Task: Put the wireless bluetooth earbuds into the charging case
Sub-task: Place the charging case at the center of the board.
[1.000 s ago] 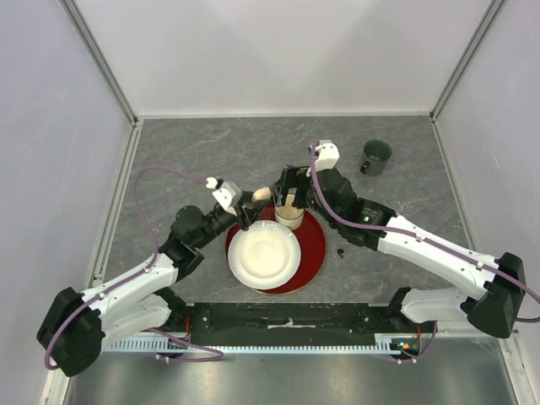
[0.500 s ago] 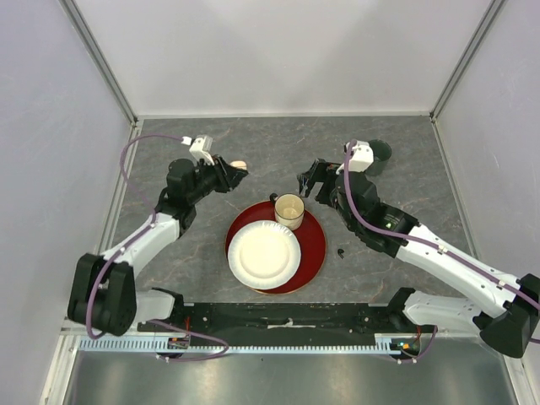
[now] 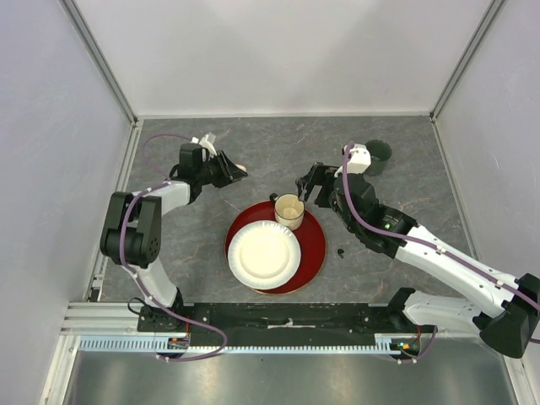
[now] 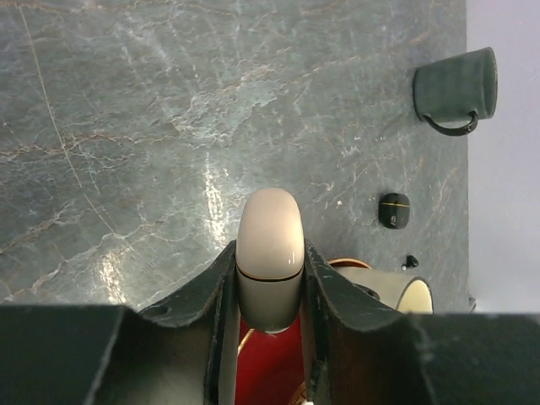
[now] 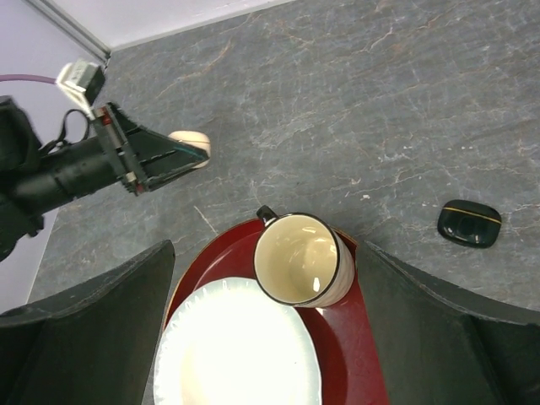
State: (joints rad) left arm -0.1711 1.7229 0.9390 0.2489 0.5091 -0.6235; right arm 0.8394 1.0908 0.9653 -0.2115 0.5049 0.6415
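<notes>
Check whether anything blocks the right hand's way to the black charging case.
Nothing visible does. The black charging case lies on bare table right of the red tray; the open right hand hovers near the cup.

Readable text: none in any view.
Cream case (image 4: 268, 253): plain, one dark seam line, no lettering legible.
Black case (image 5: 469, 223), right of the cup (image 5: 344, 278): a thin gold line, no legible mark.
</notes>
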